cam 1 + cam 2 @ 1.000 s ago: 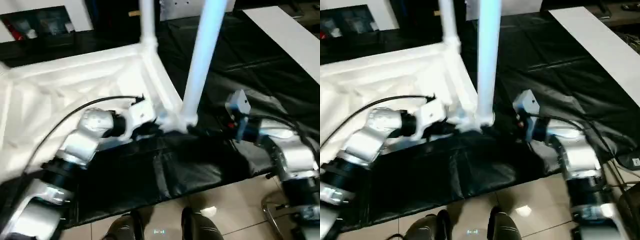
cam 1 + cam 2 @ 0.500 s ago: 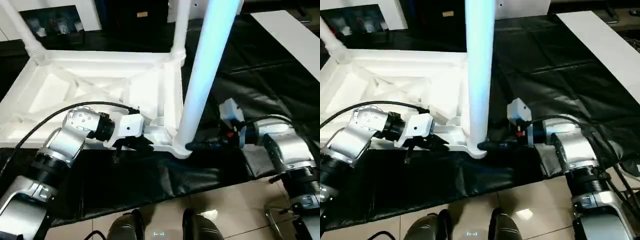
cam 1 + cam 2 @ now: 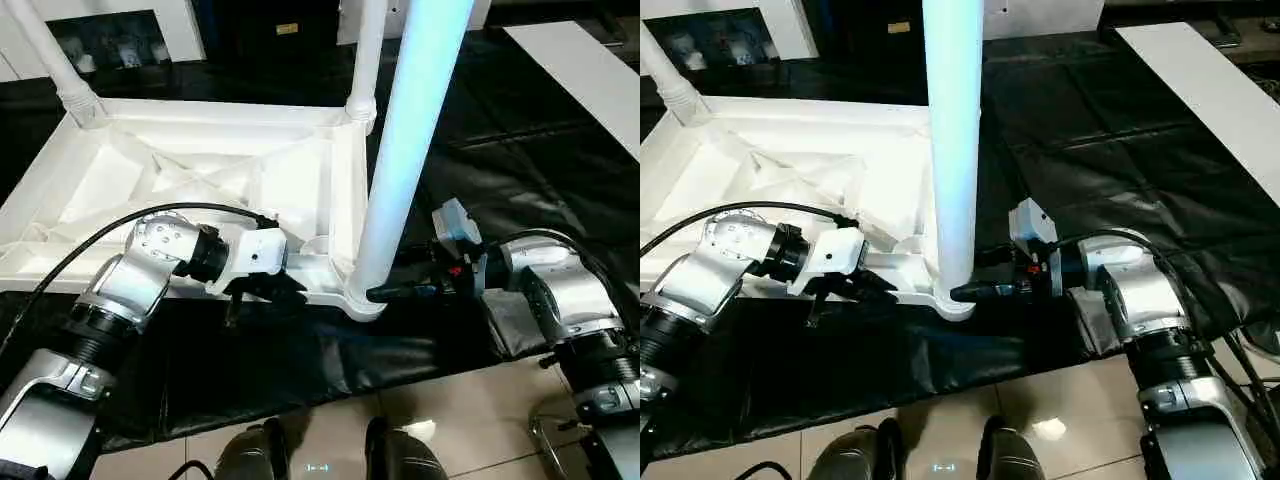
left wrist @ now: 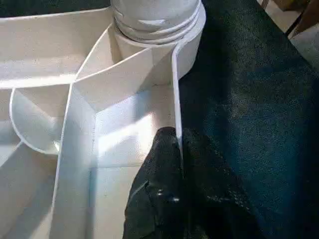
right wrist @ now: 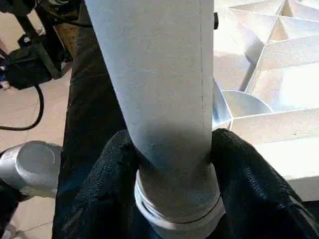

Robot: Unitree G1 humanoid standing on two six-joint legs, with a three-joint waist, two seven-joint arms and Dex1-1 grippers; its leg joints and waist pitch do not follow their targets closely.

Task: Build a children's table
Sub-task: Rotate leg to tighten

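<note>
The children's table lies upside down on the black-covered work table, its ribbed white top (image 3: 200,170) facing up. Three white legs stand in corner sockets: the near right leg (image 3: 410,150), a far right one (image 3: 365,60) and a far left one (image 3: 50,60). My left gripper (image 3: 265,288) is shut on the thin rim (image 4: 175,99) of the top's near edge, one finger on each side. My right gripper (image 3: 385,290) is shut on the base of the near right leg (image 5: 159,74), just above its socket (image 3: 362,300), with fingers (image 5: 244,164) pressed against both sides.
The black cover (image 3: 500,150) hangs over the work table's near edge, above tiled floor and my feet (image 3: 320,455). A white board (image 3: 590,70) lies at the far right. A black stand with a cable (image 5: 30,55) sits on the floor beside the table.
The children's table has shifted and turned. My right gripper's fingers have closed in around the base of the near leg. The left gripper keeps its hold on the rim.
</note>
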